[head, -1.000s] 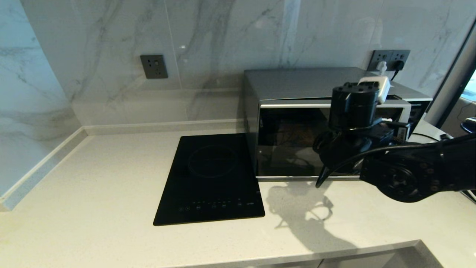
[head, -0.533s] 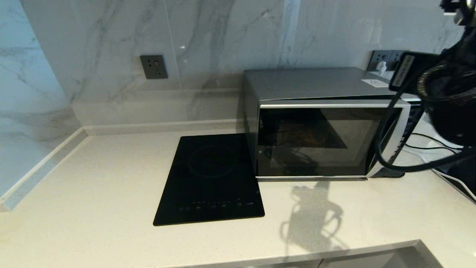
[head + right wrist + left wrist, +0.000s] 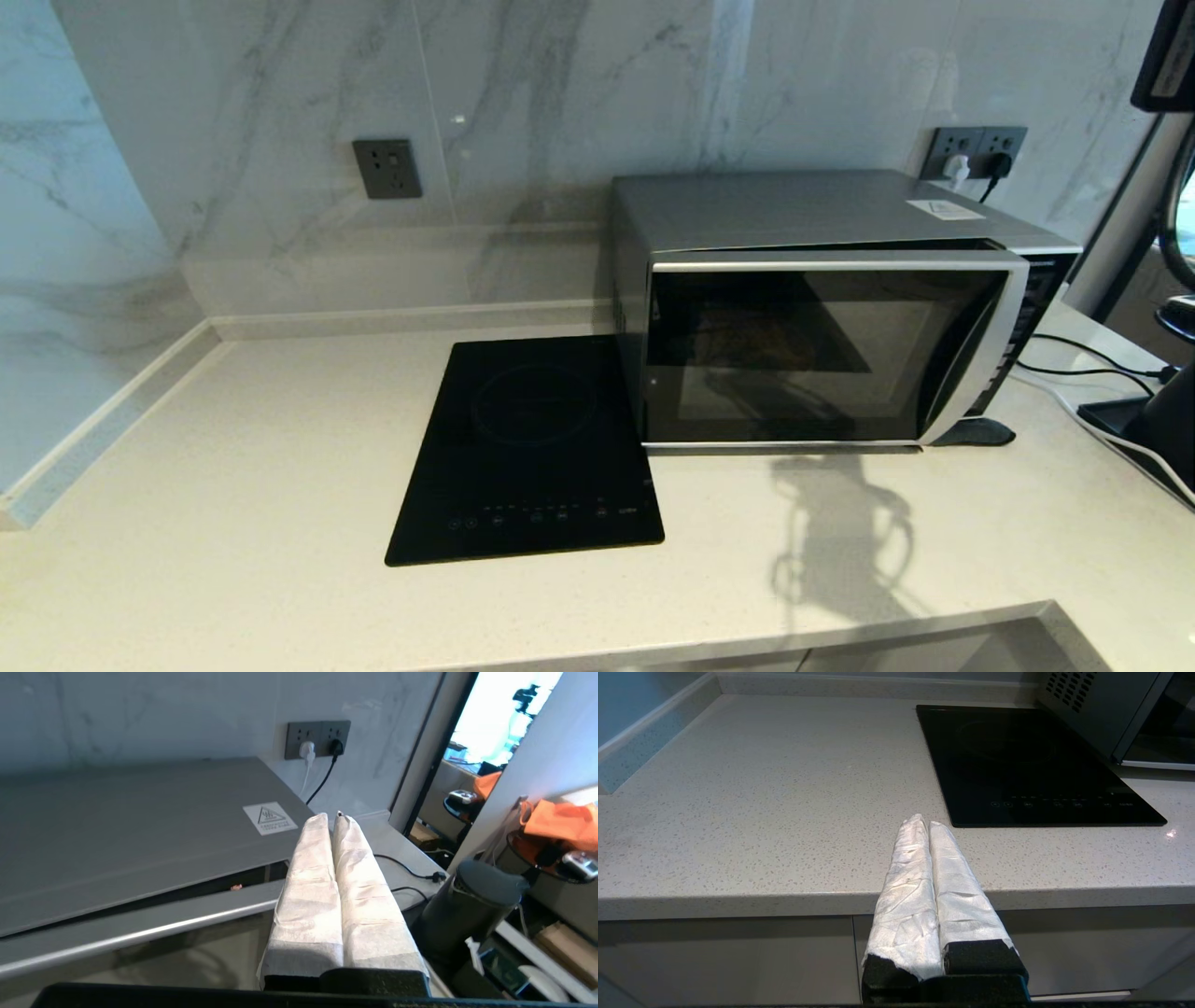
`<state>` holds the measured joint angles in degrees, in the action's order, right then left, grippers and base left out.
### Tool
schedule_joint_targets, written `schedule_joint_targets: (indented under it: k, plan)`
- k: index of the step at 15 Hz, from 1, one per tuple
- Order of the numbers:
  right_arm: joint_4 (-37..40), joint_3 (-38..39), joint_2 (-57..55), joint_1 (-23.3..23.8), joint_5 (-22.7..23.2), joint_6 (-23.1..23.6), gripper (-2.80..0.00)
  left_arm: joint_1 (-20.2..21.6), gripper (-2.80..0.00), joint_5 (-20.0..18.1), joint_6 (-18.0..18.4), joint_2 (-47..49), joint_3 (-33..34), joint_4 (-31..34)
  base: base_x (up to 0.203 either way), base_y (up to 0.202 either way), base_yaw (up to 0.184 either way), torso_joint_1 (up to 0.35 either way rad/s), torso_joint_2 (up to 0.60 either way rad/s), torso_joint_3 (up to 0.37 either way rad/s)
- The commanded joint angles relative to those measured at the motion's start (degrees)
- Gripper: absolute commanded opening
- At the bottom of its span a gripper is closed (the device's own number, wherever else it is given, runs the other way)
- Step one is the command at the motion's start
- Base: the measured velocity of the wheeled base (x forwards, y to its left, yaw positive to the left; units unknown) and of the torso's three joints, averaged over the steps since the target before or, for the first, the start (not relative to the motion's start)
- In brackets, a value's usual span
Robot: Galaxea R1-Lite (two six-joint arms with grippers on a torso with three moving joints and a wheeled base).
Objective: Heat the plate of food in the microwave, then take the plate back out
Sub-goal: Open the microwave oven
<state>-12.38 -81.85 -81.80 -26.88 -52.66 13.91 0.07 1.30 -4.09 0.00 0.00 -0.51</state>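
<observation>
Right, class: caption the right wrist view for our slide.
Right gripper, shut and empty, raised above the microwave, whose door stands slightly ajar.

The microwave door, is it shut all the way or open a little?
Open a little. The microwave door stands out from the body on its handle side, and the right wrist view shows a dark gap along the door's top edge.

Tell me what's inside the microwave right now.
Through the dark glass door of the microwave, which stands slightly ajar, only a dim brownish patch shows inside. Whether that is the plate of food cannot be told; reflections cover the rest of the interior.
</observation>
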Motion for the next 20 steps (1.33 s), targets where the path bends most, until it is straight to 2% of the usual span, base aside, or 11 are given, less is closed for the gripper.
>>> schedule_joint_targets:
  k: [1,3,6,8,9,11,12,15,16,18,20]
  plan:
    - [12.16,-6.29,-1.74,1.89,5.28,-1.14,-2.8,0.01,-2.8,0.02,-0.04,0.09,0.0,-0.02,0.0,0.0,0.0,0.0,0.0,0.0]
    - [24.92,-13.55,-3.64,5.37,14.31,-5.41,-2.8,0.01,-2.8,0.02,-0.04,0.09,0.0,-0.02,0.0,0.0,0.0,0.0,0.0,0.0]
    - [38.47,-17.08,-5.98,15.24,38.3,-14.08,-2.8,0.01,-2.8,0.02,-0.04,0.09,0.0,-0.02,0.0,0.0,0.0,0.0,0.0,0.0]
    - [41.82,-17.35,-7.68,20.96,51.45,-23.88,-2.8,0.01,-2.8,0.02,-0.04,0.09,0.0,-0.02,0.0,0.0,0.0,0.0,0.0,0.0]
    - [42.46,-17.72,-8.37,22.27,54.8,-30.81,-2.8,0.01,-2.8,0.02,-0.04,0.09,0.0,-0.02,0.0,0.0,0.0,0.0,0.0,0.0]
    - [42.69,-20.22,-10.33,23.39,58.88,-43.1,-2.8,0.01,-2.8,0.02,-0.04,0.09,0.0,-0.02,0.0,0.0,0.0,0.0,0.0,0.0]
    - [42.13,-21.52,-11.79,25.16,60.35,-44.5,-2.8,0.01,-2.8,0.02,-0.04,0.09,0.0,-0.02,0.0,0.0,0.0,0.0,0.0,0.0]
    - [35.93,-22.19,-16.73,28.54,59.78,-44.44,-2.8,0.01,-2.8,0.02,-0.04,0.09,0.0,-0.02,0.0,0.0,0.0,0.0,0.0,0.0]
    - [34.99,-22.51,-18.52,29.47,58.32,-43.72,-2.8,0.01,-2.8,0.02,-0.04,0.09,0.0,-0.02,0.0,0.0,0.0,0.0,0.0,0.0]
    - [32.18,-22.95,-22.66,30.38,51.44,-39.74,-2.8,0.01,-2.8,0.02,-0.04,0.09,0.0,-0.02,0.0,0.0,0.0,0.0,0.0,0.0]
    - [29.49,-23.94,-25.62,30.56,48.72,-37.33,-2.8,0.01,-2.8,0.02,0.01,0.09,0.0,-0.02,0.0,0.0,0.0,0.0,0.0,0.0]
